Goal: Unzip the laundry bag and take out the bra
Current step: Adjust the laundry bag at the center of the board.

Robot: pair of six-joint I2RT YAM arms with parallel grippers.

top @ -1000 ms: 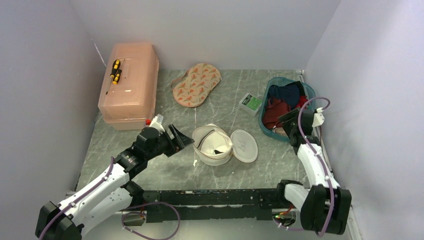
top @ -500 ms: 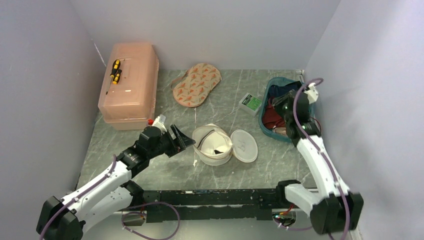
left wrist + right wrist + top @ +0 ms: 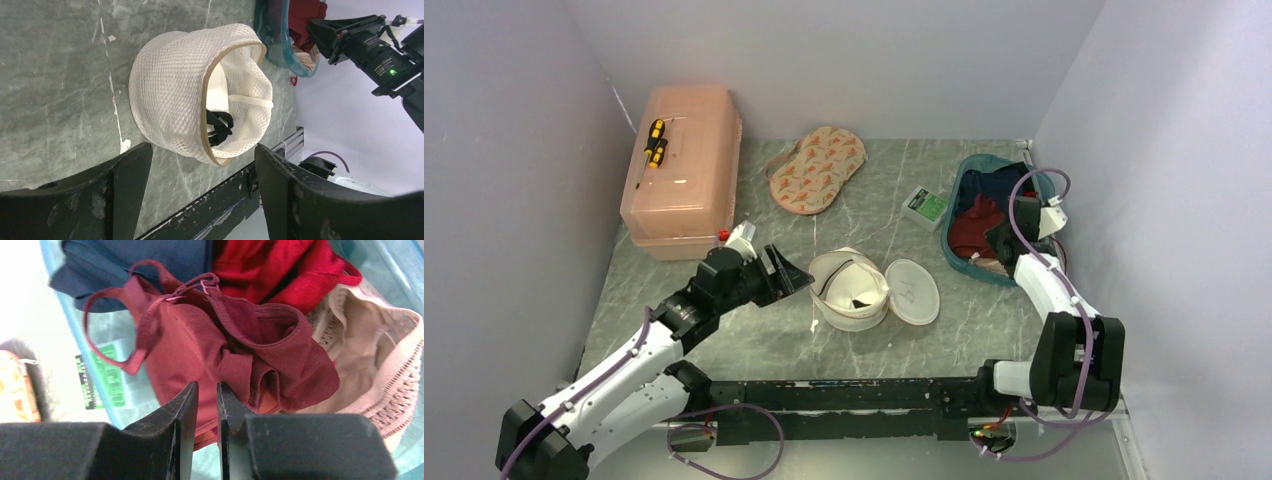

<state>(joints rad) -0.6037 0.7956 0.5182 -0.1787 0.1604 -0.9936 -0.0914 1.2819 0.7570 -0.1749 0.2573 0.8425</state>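
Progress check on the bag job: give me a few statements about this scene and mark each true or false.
1. The laundry bag is open, its lid lying flat on the table beside it. True.
2. The bra is inside the laundry bag. False: it lies in the teal basket, in front of the right gripper.
3. The left gripper is open, facing the bag. True.
4. The screwdriver lies on the table. False: it rests on the pink box.
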